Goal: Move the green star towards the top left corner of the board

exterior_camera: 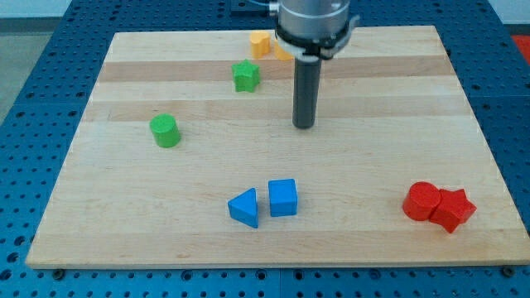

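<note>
The green star (246, 76) lies on the wooden board (124, 207) near the view's top, left of centre. My tip (304, 126) rests on the board to the right of the star and a little below it, apart from it by a clear gap. A green cylinder (165, 131) stands to the lower left of the star. No block touches my tip.
Two yellow blocks sit at the top edge: one (261, 43) just above the star, one (283, 53) partly hidden behind the rod. A blue triangle (244, 207) and blue cube (282, 198) lie at bottom centre. A red cylinder (421, 201) and red star (454, 209) touch at bottom right.
</note>
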You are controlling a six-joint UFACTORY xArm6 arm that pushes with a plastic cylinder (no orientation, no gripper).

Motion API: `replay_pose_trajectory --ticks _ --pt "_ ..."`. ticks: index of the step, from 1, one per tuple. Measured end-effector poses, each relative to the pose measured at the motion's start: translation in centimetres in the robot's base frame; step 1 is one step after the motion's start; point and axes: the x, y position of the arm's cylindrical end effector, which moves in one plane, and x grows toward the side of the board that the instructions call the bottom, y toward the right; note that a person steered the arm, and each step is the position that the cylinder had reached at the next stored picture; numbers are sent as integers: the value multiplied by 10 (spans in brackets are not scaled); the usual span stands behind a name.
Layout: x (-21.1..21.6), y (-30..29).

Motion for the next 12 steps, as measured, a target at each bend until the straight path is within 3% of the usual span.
replay_pose_trajectory --ticks 1,4,6,9,12 --pt "-36 -1" --pt "-88 -70" --pt "-88 -122" --pt "-52 -168" --pt "-73 -225"
